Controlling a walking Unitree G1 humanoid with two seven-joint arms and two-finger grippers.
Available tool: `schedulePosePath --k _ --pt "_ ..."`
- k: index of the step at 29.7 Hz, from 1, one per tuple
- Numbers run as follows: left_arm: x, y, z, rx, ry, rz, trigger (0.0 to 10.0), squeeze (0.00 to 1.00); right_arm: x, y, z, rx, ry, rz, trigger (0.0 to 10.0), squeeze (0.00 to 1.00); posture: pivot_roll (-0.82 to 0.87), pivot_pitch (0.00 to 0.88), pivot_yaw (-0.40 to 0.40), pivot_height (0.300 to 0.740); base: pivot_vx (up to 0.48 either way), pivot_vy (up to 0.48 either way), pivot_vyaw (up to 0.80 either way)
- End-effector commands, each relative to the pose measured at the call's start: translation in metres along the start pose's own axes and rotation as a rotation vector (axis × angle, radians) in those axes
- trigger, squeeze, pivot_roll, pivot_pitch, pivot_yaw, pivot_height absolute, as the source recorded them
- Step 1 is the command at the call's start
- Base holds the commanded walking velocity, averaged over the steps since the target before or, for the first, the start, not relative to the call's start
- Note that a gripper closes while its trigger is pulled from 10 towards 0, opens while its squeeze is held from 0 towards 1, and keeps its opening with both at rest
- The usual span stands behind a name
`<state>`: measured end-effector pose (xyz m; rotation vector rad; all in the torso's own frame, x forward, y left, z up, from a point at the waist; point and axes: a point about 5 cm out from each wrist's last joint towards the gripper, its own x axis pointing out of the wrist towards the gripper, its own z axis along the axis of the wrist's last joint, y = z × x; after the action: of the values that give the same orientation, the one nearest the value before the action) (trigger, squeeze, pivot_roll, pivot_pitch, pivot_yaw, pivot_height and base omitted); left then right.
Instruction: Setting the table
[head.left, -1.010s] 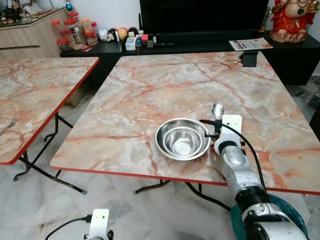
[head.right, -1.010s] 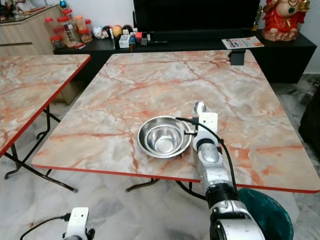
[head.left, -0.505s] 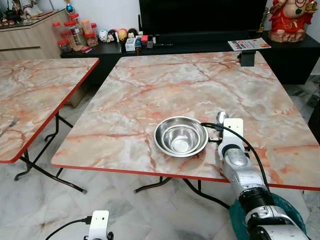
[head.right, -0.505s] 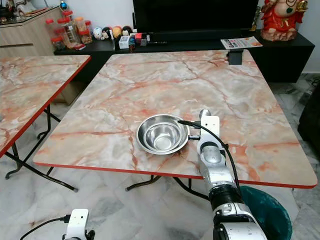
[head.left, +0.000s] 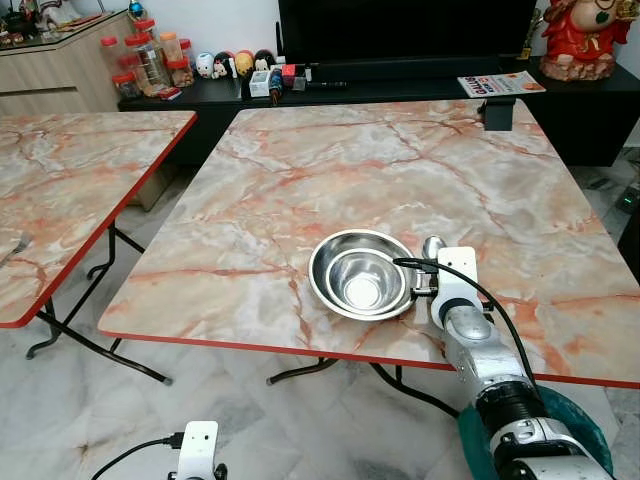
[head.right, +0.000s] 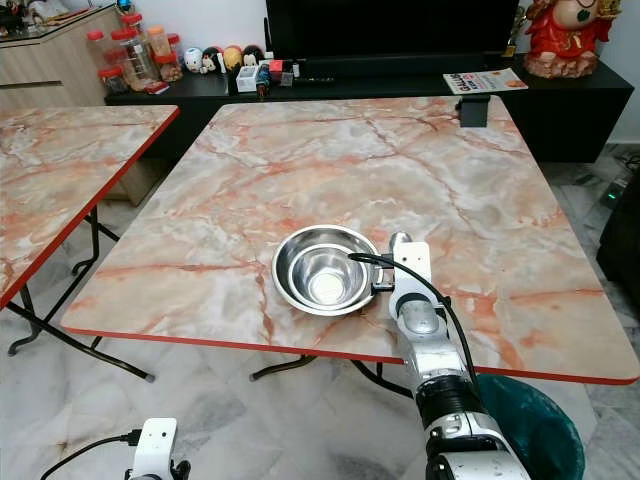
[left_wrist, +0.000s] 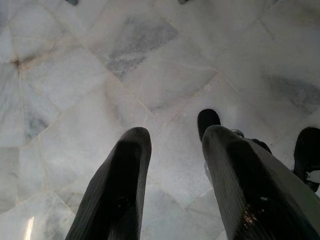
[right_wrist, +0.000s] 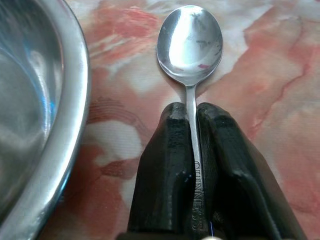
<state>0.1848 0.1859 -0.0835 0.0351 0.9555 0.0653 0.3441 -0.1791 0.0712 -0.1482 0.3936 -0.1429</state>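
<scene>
Near the table's (head.left: 300, 180) front edge, the right claw (right_wrist: 192, 150) pinches a light, stiff, slippery steel spoon (right_wrist: 190, 45) by its thin handle, its tip just beside the nested bowls (head.left: 362, 274), while the left claw (left_wrist: 175, 190) hangs released over the floor.

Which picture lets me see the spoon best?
The right wrist view: the spoon is big and close, its handle pinched between the right gripper fingers, beside the steel bowl. In both eye views just its small shiny end peeks out past the wrist. The left wrist view faces the floor.
</scene>
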Motion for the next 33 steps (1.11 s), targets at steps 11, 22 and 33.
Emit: schedulePosePath --k 11,22,33 --pt "0.000 0.005 -0.002 0.005 0.009 0.006 10.0 0.00 -0.001 -0.004 0.022 0.159 -0.117 -0.037 10.0 0.00 -0.05 0.008 0.109 0.740 0.000 0.000 0.00" --pt "0.000 0.005 -0.001 0.009 0.011 0.007 10.0 0.00 -0.001 -0.003 0.007 0.116 -0.047 -0.033 10.0 0.00 -0.05 0.009 0.110 0.740 0.000 0.000 0.00" --pt "0.000 0.006 -0.001 0.014 0.011 0.006 10.0 0.00 -0.001 -0.007 0.002 0.088 -0.014 -0.013 10.0 0.00 -0.06 0.009 0.116 0.740 0.000 0.000 0.00"
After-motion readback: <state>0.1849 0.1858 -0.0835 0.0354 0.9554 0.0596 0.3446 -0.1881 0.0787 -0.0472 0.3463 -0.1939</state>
